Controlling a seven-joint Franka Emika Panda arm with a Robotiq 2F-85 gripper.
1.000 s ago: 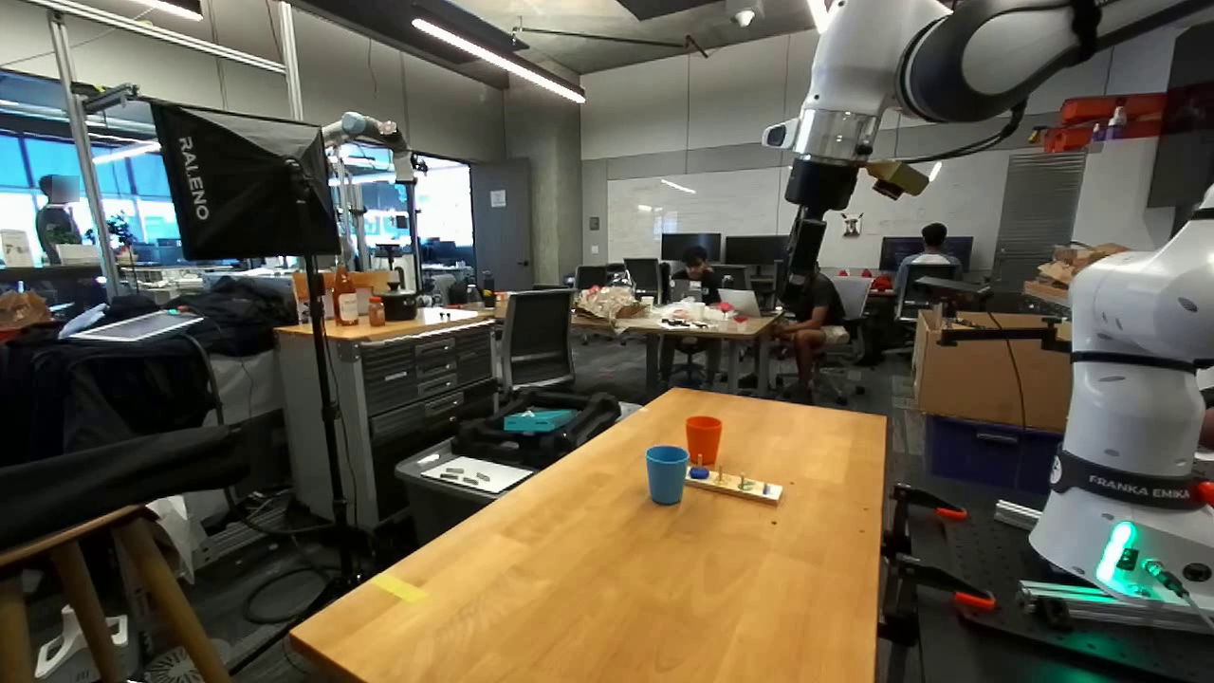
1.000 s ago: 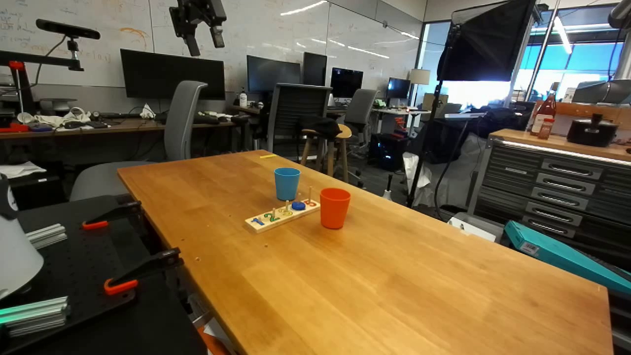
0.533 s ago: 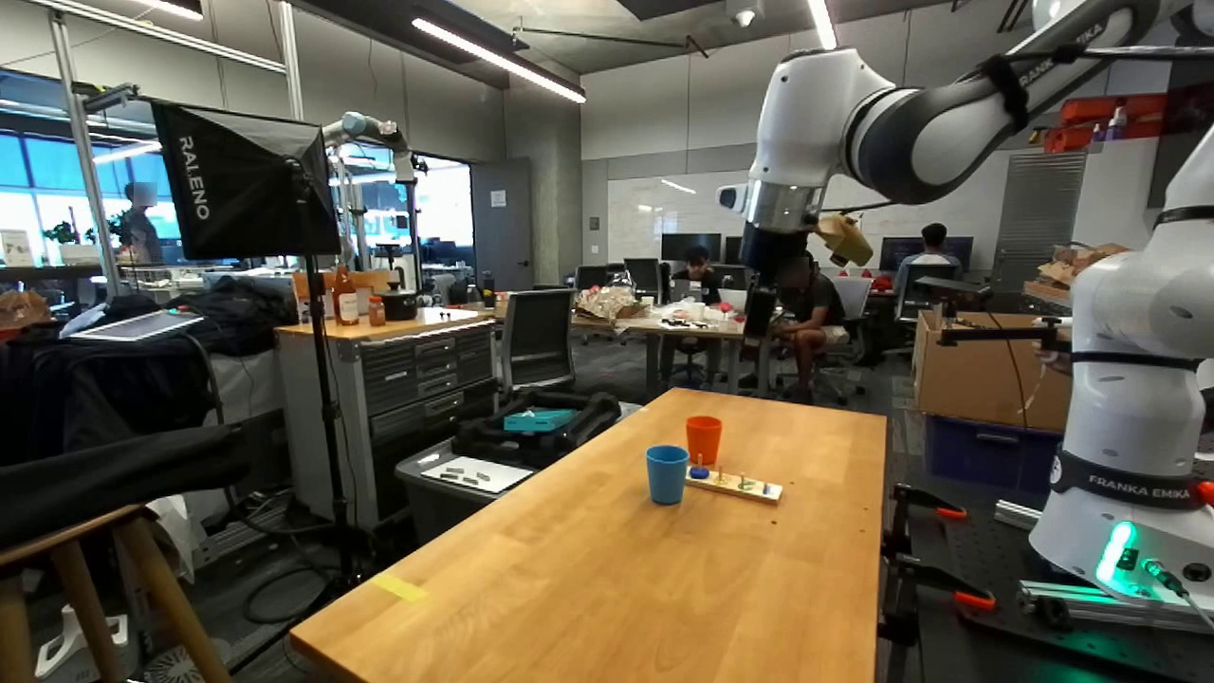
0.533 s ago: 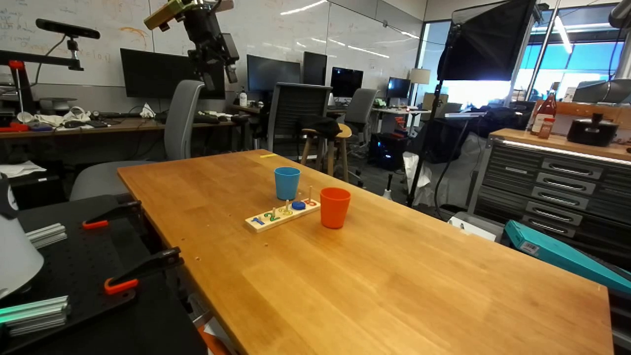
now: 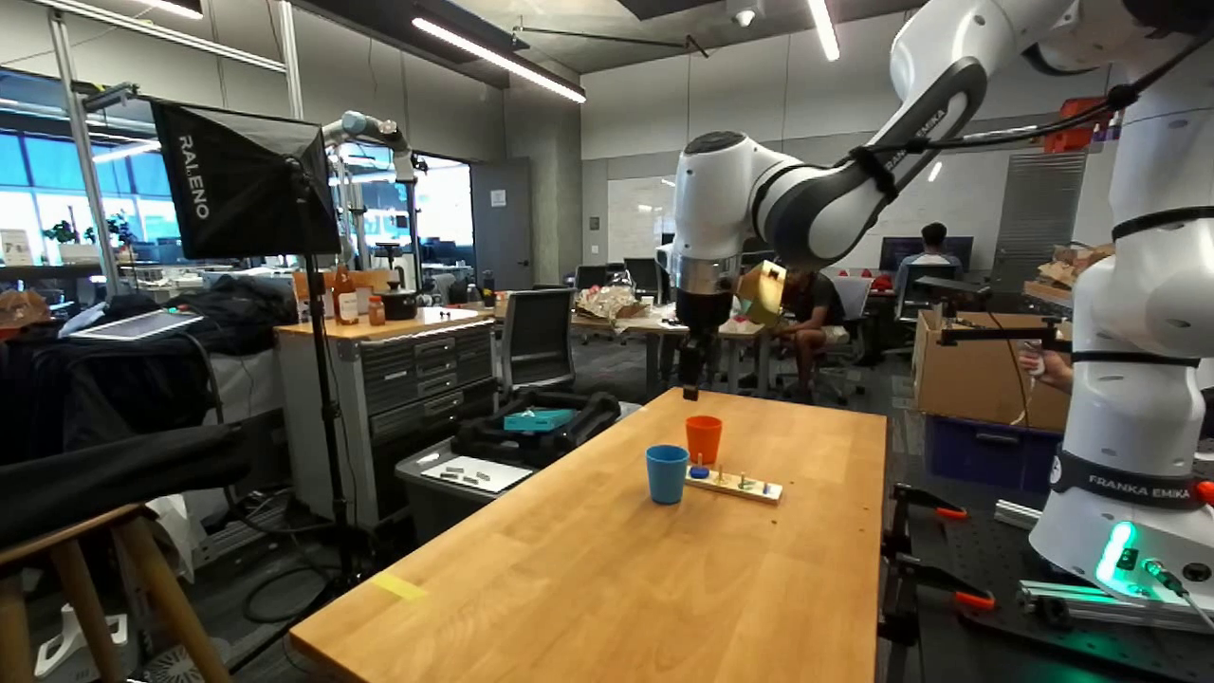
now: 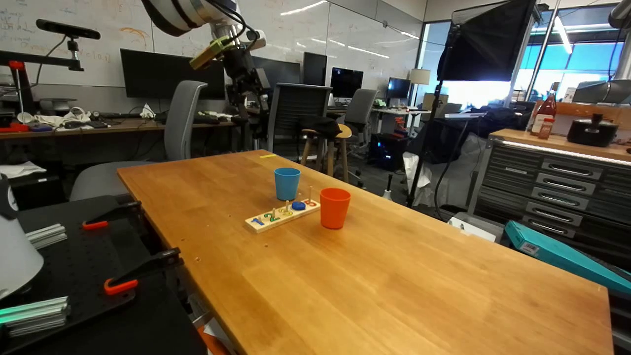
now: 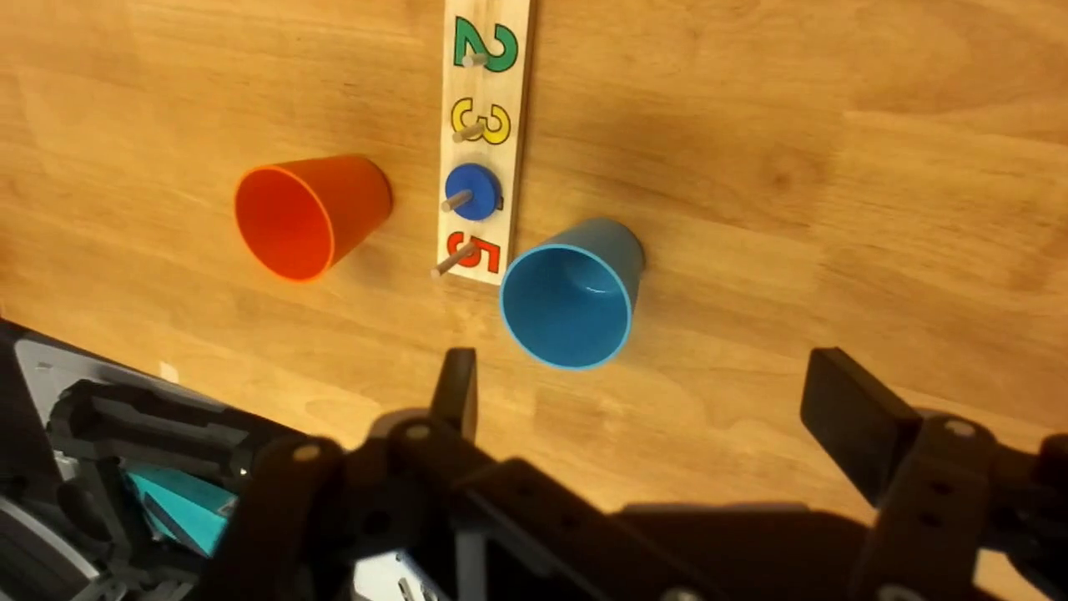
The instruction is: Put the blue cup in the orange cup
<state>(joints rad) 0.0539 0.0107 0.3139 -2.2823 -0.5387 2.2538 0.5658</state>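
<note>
The blue cup [image 5: 667, 474] stands upright on the wooden table; it also shows in an exterior view [image 6: 287, 185] and in the wrist view [image 7: 567, 309]. The orange cup [image 5: 704, 439] stands upright near it, also in an exterior view [image 6: 335, 209] and in the wrist view [image 7: 288, 221]. My gripper [image 7: 642, 355] is open and empty, above the table and apart from both cups. In the wrist view the blue cup lies ahead of the fingertips, closer to the left finger. The gripper also shows in both exterior views [image 5: 690, 391] [image 6: 250, 123].
A wooden peg board [image 6: 276, 219] with numbers and a blue disc [image 7: 473, 192] lies between the cups, with upright pegs. Its end is close beside the blue cup. The table edge and a bin with a teal box [image 5: 539, 420] are beyond the orange cup.
The arm has come down and out over the table, moving left in an exterior view and right in another. The cups and peg board have not moved.
</note>
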